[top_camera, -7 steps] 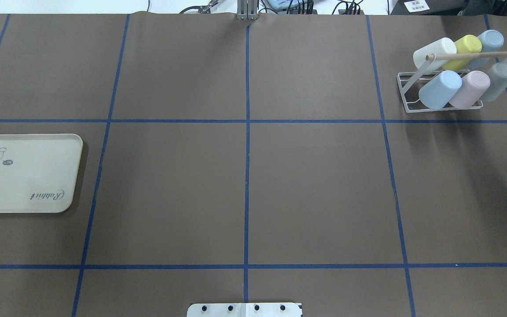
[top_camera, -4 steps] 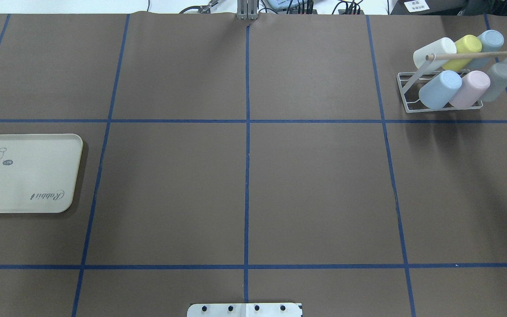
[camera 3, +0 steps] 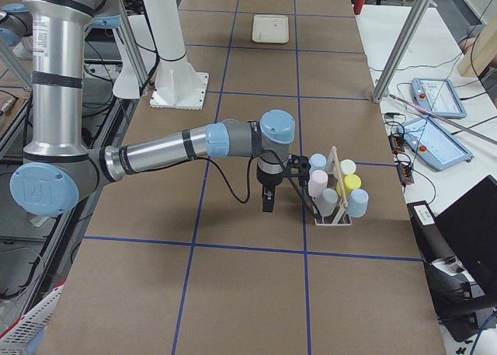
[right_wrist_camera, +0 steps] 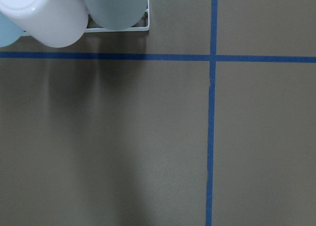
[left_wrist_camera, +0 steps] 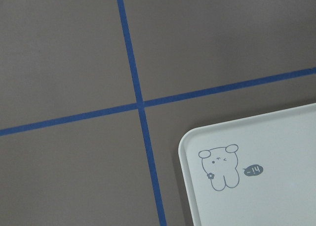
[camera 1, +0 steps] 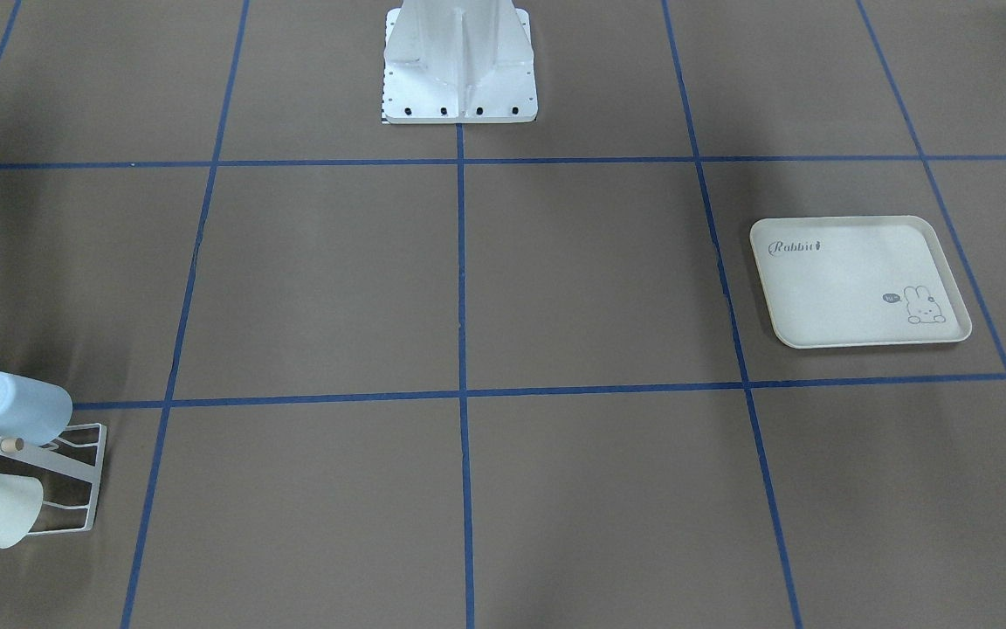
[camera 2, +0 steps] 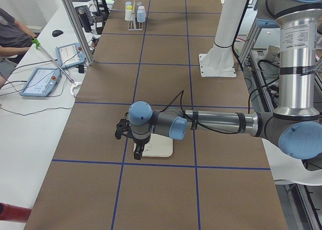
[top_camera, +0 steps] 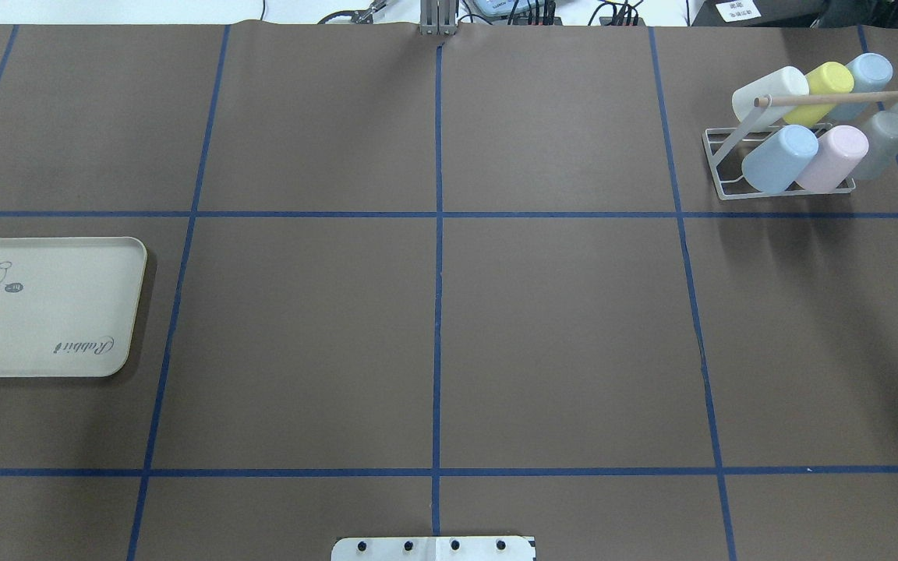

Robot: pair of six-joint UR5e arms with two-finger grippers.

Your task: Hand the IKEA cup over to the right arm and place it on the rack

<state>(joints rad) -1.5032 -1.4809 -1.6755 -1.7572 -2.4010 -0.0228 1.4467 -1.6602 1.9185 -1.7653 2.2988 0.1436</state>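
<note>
Right gripper (camera 3: pixel 266 206), open or closed we cannot tell, hangs by the one-o'clock rack (top_camera: pixel 732 139); with six cups (top_camera: pixel 780 158) racked, we judge nothing left.

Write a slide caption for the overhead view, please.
Six cups rest on the rack at far right; the tray at the left edge holds none.

Brown worktop (right_wrist_camera: pixel 123 152) crossed by blue tape lines (right_wrist_camera: pixel 211 137), corner of a white wire rack (right_wrist_camera: pixel 118 30) at top left, a pale cup (right_wrist_camera: pixel 47 13) beside a grey-blue cup (right_wrist_camera: pixel 113 6), sliver of a light blue cup (right_wrist_camera: pixel 6 30) at the left edge, soft shadows below.
</note>
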